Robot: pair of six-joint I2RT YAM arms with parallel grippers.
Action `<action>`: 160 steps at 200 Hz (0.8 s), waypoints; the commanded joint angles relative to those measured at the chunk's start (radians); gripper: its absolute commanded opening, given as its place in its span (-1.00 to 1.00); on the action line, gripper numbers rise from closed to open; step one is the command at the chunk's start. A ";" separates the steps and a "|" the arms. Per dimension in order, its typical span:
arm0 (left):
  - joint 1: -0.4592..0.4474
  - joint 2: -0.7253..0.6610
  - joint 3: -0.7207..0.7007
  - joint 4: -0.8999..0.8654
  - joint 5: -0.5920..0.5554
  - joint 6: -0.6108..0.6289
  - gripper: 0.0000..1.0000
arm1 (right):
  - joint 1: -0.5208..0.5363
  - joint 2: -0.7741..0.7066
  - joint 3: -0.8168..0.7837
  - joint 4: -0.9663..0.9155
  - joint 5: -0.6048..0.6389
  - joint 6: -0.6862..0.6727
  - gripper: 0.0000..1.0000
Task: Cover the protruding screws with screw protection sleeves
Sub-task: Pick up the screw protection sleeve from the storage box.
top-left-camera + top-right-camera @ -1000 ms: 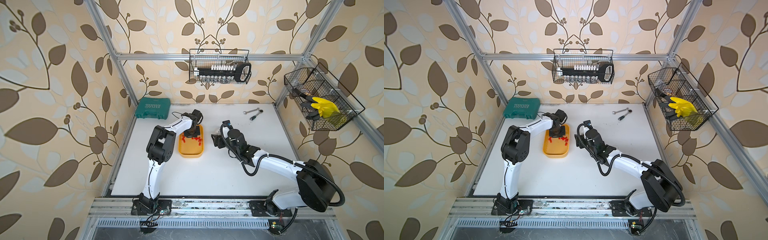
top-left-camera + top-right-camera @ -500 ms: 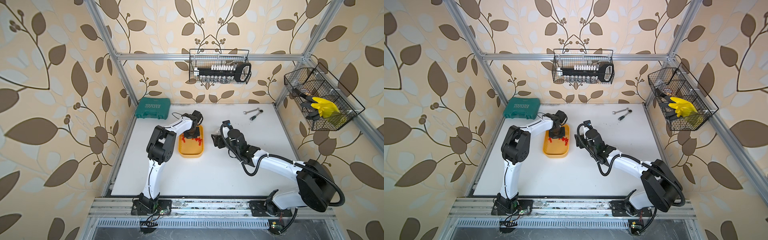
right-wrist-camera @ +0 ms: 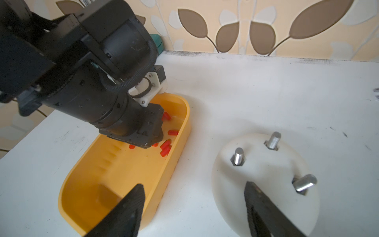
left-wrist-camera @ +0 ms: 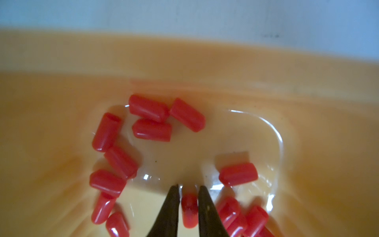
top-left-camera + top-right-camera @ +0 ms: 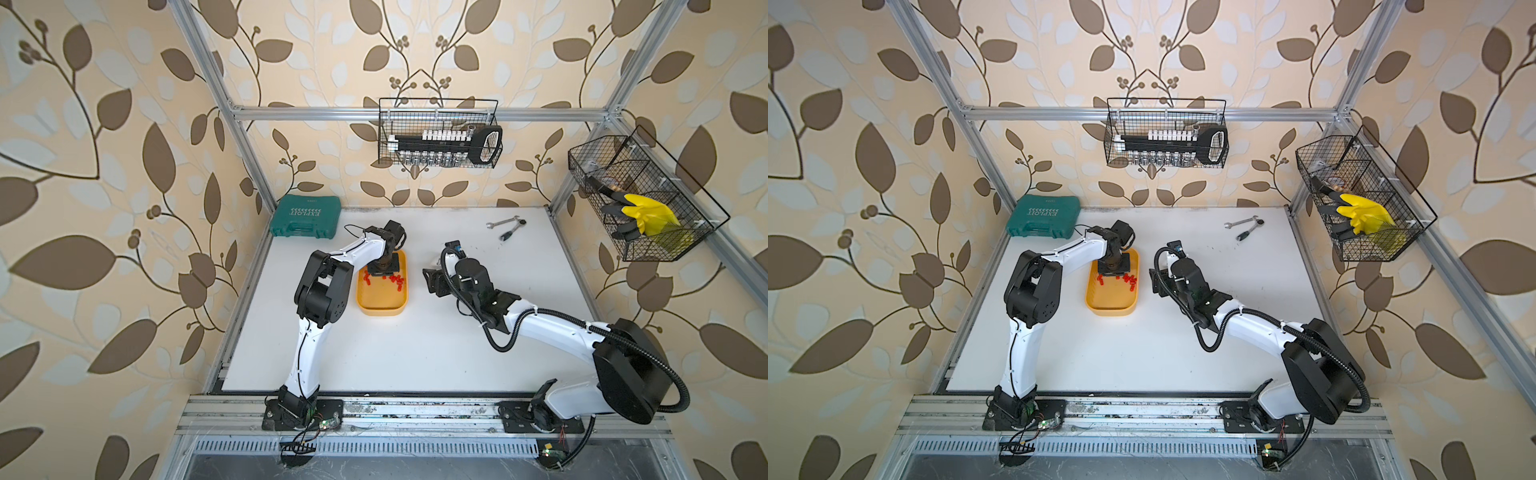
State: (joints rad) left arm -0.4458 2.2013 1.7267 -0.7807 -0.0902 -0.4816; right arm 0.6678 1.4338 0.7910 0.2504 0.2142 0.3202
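Counting of parts at the yellow tray [image 5: 381,301]
Screw protection sleeves [image 4: 147,107]: at least twelve are counted, red, all lying in the one tray; one sleeve [image 4: 189,209] is pinched between the narrow jaws of the left gripper [image 4: 188,189]. Protruding screws [image 3: 239,156]: three are seen, bare, standing out of one white dome [image 3: 264,170] just beside the tray. Right gripper [image 3: 193,185]: jaws are spread wide, held over the gap between tray and dome. Two wrenches [image 5: 503,222] are laid well apart from these.
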 commanded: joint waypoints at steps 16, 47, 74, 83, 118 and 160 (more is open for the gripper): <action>-0.007 -0.015 0.017 0.000 -0.011 0.017 -0.65 | 0.009 -0.025 -0.017 -0.005 0.019 -0.006 0.55; -0.007 -0.009 0.025 0.000 -0.011 0.023 -0.66 | 0.009 -0.026 -0.017 -0.005 0.017 -0.006 0.55; -0.007 -0.002 0.037 -0.003 -0.018 0.029 -0.58 | 0.009 -0.023 -0.017 -0.005 0.015 -0.004 0.55; -0.007 0.000 0.040 -0.003 -0.019 0.032 -0.53 | 0.009 -0.024 -0.016 -0.005 0.014 -0.004 0.56; -0.007 0.009 0.048 -0.006 -0.020 0.041 -0.58 | 0.010 -0.022 -0.015 -0.005 0.017 -0.004 0.56; -0.007 0.008 0.057 -0.017 -0.019 0.043 -0.62 | 0.010 -0.024 -0.016 -0.006 0.022 -0.007 0.55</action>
State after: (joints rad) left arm -0.4461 2.2082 1.7531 -0.7815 -0.0902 -0.4477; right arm 0.6720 1.4338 0.7910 0.2501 0.2146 0.3202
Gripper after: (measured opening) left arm 0.173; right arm 0.777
